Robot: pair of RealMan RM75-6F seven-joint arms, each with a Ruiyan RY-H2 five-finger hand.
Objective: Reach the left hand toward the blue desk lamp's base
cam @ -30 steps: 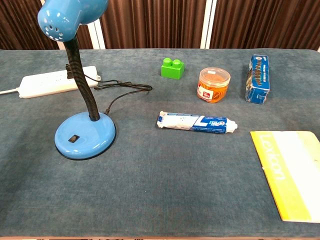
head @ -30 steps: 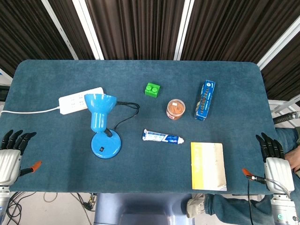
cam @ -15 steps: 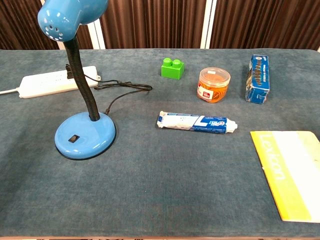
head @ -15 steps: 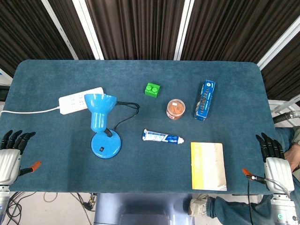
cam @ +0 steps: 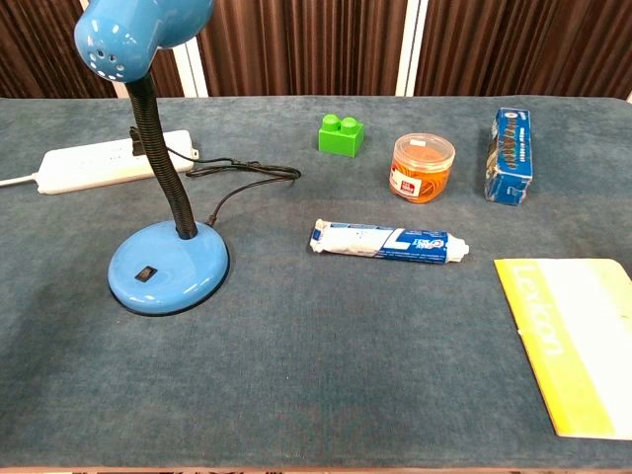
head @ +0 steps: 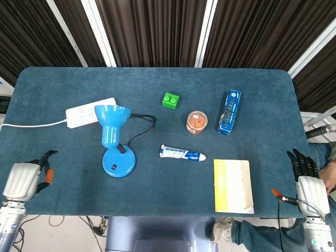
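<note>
Showing the blue desk lamp [head: 112,137] standing on the left half of the worktop [head: 157,199], its round base [cam: 168,267] resting flat on the blue cloth, its black flexible neck [cam: 163,163] rising from the rear of the base to the shade [cam: 138,30]. Trailing the lamp's black cord [cam: 242,183] back toward the white power strip [head: 89,112] lying behind and to the left. Hovering the left hand [head: 23,178] over the near left edge of the worktop, well apart from the base, fingers mostly curled and grasping nothing; appearing in the head view only. Hanging the right hand [head: 308,185] off the near right edge, fingers extended and apart, likewise released and holding nothing. Lying to the right of the lamp: a toothpaste tube [cam: 388,241], flat, near the centre; a green toy brick [cam: 341,133] further back; a clear-lidded jar [cam: 423,168] beside it; a blue box [cam: 509,155] further right; and a yellow-and-white booklet [cam: 573,341] at the near right.
</note>
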